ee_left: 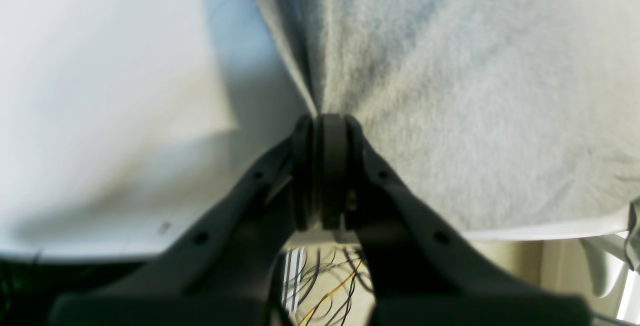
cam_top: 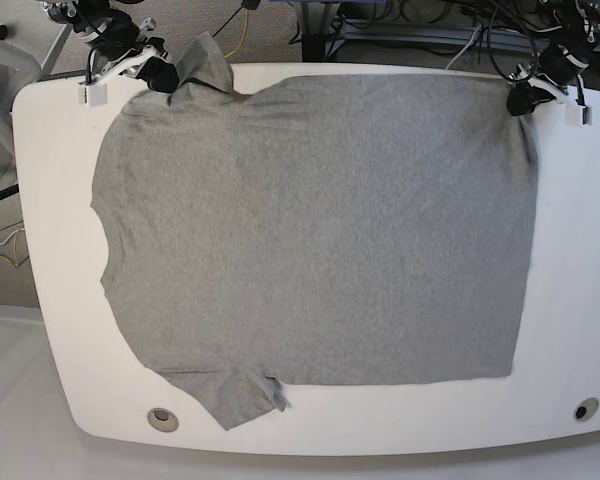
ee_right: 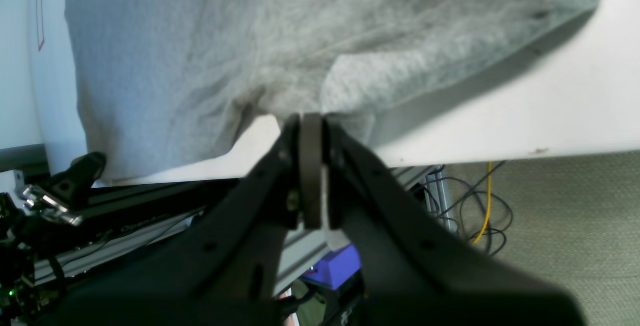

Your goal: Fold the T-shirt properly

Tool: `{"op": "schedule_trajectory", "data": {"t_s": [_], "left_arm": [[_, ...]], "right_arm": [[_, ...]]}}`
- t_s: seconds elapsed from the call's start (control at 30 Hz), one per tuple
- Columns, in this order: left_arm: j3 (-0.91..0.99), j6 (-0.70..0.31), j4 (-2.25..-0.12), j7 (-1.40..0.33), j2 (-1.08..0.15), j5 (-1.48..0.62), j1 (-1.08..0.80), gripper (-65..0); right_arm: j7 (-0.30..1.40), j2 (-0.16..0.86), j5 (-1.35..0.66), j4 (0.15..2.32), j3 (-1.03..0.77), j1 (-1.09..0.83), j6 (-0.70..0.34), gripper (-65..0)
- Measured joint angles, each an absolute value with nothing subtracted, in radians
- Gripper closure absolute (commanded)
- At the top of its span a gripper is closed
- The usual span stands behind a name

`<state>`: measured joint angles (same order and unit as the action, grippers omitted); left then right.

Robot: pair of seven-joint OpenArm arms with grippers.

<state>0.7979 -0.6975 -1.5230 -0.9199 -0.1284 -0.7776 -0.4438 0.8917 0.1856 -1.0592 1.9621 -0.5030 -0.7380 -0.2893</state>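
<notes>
Both grippers are clamped on the T-shirt [cam_top: 320, 230]: left gripper [ee_left: 324, 116] at the hem corner, right gripper [ee_right: 311, 115] at the sleeve. The shirt lies spread across the table [cam_top: 570, 250], nearly all of it on the near side of the fingers.

The T-shirt [cam_top: 320, 230] lies spread on the table [cam_top: 570, 300], both far corners pinched.

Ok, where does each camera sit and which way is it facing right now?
Left wrist: behind the left gripper, facing the T-shirt edge its closed jaws pinch.
Right wrist: behind the right gripper, closed on a sleeve, facing the white table.
Base: overhead, looking down; both arms at the far edge.
All views share the T-shirt.
</notes>
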Motion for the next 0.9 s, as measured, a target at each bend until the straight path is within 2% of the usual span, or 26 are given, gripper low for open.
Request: {"op": "schedule_trajectory", "data": {"t_s": [0.9], "left_arm": [[0.797,-0.697,-1.555,-0.927,-0.140,-0.772,-0.496,-2.3]], "right_arm": [[0.894,0.207,-1.063,1.963,-0.503,-0.768,-0.293,0.0]]}}
